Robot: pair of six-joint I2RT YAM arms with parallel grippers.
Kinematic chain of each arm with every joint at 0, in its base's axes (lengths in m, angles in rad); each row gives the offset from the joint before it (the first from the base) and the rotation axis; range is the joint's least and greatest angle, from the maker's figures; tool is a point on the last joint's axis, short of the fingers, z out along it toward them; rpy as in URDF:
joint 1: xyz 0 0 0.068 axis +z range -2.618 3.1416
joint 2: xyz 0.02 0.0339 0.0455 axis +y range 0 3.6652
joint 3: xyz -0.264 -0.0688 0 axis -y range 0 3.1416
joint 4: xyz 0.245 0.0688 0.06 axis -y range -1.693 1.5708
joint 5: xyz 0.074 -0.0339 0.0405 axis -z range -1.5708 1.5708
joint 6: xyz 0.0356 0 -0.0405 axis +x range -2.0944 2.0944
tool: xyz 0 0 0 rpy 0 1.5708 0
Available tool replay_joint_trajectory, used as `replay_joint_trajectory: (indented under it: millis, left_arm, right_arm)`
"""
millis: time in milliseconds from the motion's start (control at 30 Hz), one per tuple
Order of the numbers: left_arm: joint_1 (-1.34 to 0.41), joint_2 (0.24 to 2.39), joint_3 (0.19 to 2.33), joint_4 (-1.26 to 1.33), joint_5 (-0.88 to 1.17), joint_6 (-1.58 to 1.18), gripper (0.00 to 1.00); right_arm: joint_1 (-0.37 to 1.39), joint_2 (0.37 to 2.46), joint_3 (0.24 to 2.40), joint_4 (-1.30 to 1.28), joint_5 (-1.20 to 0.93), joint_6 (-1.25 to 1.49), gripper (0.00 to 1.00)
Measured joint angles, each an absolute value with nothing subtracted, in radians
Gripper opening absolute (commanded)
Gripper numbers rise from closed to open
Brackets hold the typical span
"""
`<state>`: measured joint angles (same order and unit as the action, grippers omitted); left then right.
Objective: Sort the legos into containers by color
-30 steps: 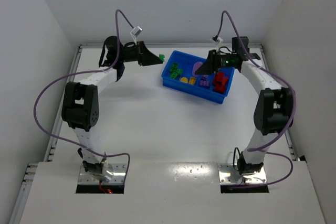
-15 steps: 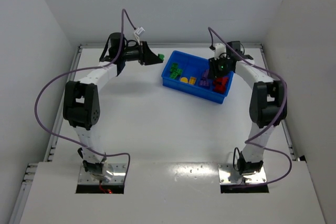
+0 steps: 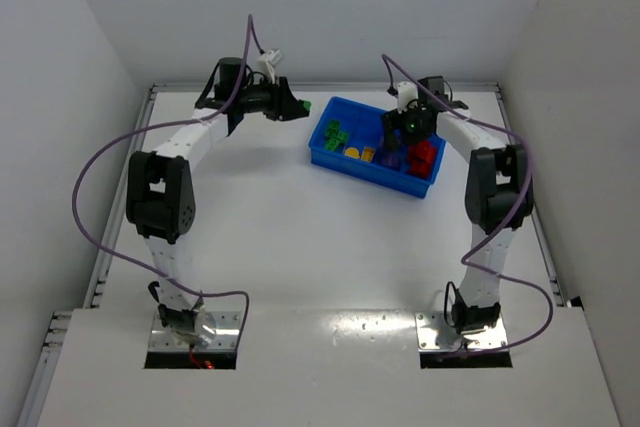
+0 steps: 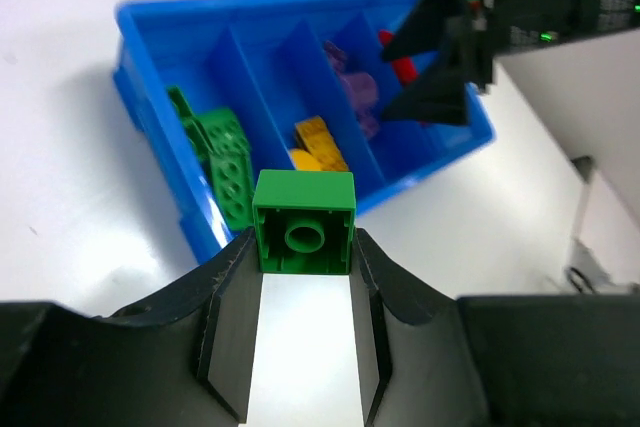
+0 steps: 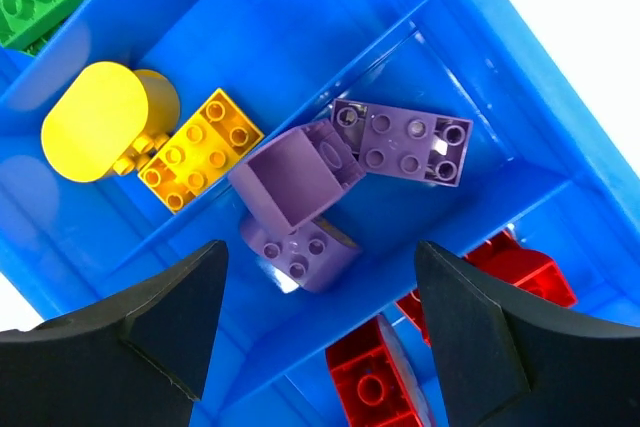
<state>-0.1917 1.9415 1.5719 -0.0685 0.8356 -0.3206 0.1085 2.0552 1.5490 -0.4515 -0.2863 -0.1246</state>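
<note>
Top view: blue bin [image 3: 355,167] sits at the far side of the white table [image 3: 300,237], angled, between the two arms. Left gripper [image 3: 297,107] hangs just beside the bin's left end, clamped on a single green brick [image 3: 305,105], above the table and not over the bin. Right gripper [image 3: 395,139] is low over the bin's middle-right and hides part of the purple legos [image 3: 387,158]. Green legos [image 3: 335,134] lie in the left compartment, then yellow legos [image 3: 352,153], and red legos [image 3: 425,155] at the right end. Purple cables [image 3: 85,197] loop off both arms.

Left wrist: both fingers pinch the green brick by its sides, hollow underside facing the camera. The bin is beyond it. The green compartment is the nearest one and nothing covers it. The right gripper's black fingers [image 4: 430,22] are spread over the purple/red end.

Right wrist: jaws wide apart, nothing between them, directly above the purple compartment. Three purple pieces are there, bunched together, one tipped with its hollow side showing. The yellow compartment next door holds a round-topped piece touching a studded brick. Red pieces are partly hidden behind the right finger [image 5: 470,337] and the divider.
</note>
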Motion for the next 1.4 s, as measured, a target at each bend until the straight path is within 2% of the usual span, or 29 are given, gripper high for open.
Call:
replay_joint_trajectory:
  millis: [133,333,600,700,767,833,867,933,1067,1267,1333,1400]
  left_arm:
    - [-0.239,2.019,1.702,-0.127,0.731,-0.266,0.08]
    - [-0.324,2.165,1.879,-0.193,0.573,-0.215,0.19]
    - [-0.385,2.326,2.033,-0.258,0.417,-0.180,0.21]
    - [-0.387,2.355,2.054,-0.266,0.381,-0.177,0.34]
    - [-0.388,2.366,2.058,-0.273,0.358,-0.176,0.48]
    - [-0.388,2.370,2.064,-0.270,0.346,-0.172,0.55]
    - [-0.389,2.370,2.066,-0.271,0.337,-0.173,0.66]
    - [-0.392,2.371,2.067,-0.275,0.317,-0.175,0.79]
    - [-0.395,2.375,2.067,-0.291,0.302,-0.173,0.86]
    - [-0.396,2.358,2.061,-0.310,0.279,-0.204,0.90]
    - [-0.396,2.313,2.028,-0.315,0.257,-0.213,0.97]
    - [-0.396,2.230,1.967,-0.322,0.222,-0.218,1.00]
  right_arm:
    - [0.107,2.004,1.534,-0.450,-0.284,-0.110,0.76]
    - [0.103,1.794,1.478,-0.439,-0.267,-0.092,0.77]
    - [0.077,1.662,1.397,-0.414,-0.236,-0.085,0.77]
    - [0.064,1.662,1.372,-0.426,-0.228,-0.085,0.77]
    - [0.055,1.662,1.365,-0.432,-0.224,-0.085,0.78]
    - [0.046,1.662,1.364,-0.432,-0.220,-0.086,0.78]
    - [0.042,1.662,1.364,-0.431,-0.218,-0.086,0.78]
    - [0.034,1.662,1.364,-0.432,-0.217,-0.086,0.78]
    - [0.024,1.662,1.364,-0.432,-0.216,-0.086,0.78]
    - [0.021,1.662,1.364,-0.431,-0.215,-0.086,0.78]
    - [0.015,1.662,1.364,-0.429,-0.216,-0.082,0.78]
    - [0.008,1.662,1.364,-0.427,-0.217,-0.072,0.78]
